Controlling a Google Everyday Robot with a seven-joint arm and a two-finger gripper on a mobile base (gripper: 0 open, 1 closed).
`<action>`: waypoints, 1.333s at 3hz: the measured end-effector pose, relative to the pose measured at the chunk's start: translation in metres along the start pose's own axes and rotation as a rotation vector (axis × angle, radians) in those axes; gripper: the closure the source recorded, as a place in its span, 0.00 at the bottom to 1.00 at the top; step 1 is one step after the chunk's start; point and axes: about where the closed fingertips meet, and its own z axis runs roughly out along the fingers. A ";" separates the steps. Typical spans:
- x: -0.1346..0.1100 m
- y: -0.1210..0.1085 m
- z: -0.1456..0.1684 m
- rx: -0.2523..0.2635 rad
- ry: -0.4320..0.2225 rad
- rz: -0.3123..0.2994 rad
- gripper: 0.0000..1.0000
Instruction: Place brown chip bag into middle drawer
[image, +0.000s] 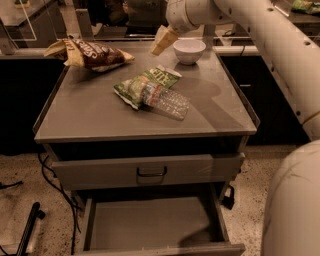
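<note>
My pincer (161, 42) hangs above the back of the counter (100, 115), beside the white bowl (189, 50) (spread or pressed together, I cannot tell). The brown chip bag (95, 54) lies at the back-left corner; the middle drawer (150, 222) stands open below.

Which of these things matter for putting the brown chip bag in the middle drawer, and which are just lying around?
For the job: brown chip bag, at back left; middle drawer, pulled open below; claw, hovering beside the white bowl.
Just lying about: green chip bag, plastic water bottle, white bowl.
</note>
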 end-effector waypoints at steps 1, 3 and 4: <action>-0.007 0.000 0.027 -0.001 -0.041 0.004 0.00; -0.027 0.016 0.073 -0.032 -0.110 0.030 0.00; -0.037 0.027 0.092 -0.038 -0.133 0.047 0.00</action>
